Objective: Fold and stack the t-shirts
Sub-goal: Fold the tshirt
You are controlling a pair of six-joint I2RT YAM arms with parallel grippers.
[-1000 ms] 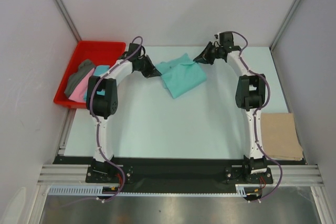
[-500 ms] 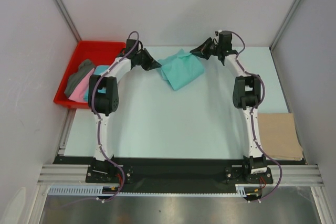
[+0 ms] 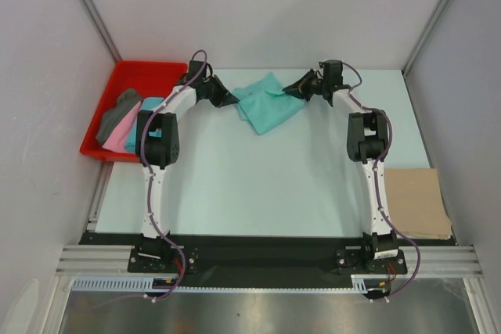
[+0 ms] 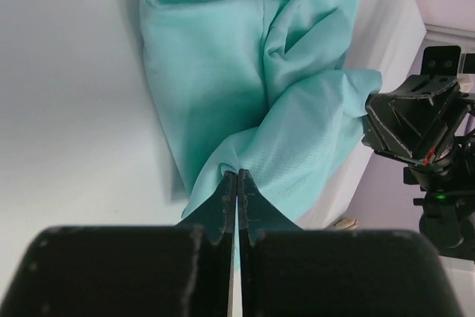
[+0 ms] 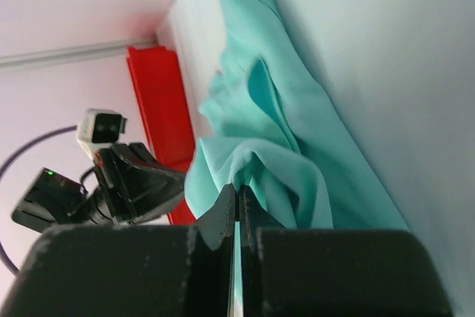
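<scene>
A mint green t-shirt hangs crumpled between both grippers at the far middle of the table, its lower part resting on the surface. My left gripper is shut on its left edge. My right gripper is shut on its right edge. A tan t-shirt lies folded flat at the right front. Dark grey, pink and turquoise t-shirts lie bunched in the red tray.
The red tray sits at the far left, beside the left wall. White walls and metal frame posts close in the table at the back and sides. The arm bases stand on a black strip at the near edge.
The left gripper has moved slightly toward the back of the table, carrying the mint green shirt with it. The shirt has bunched up and shifted farther from the arm bases.
</scene>
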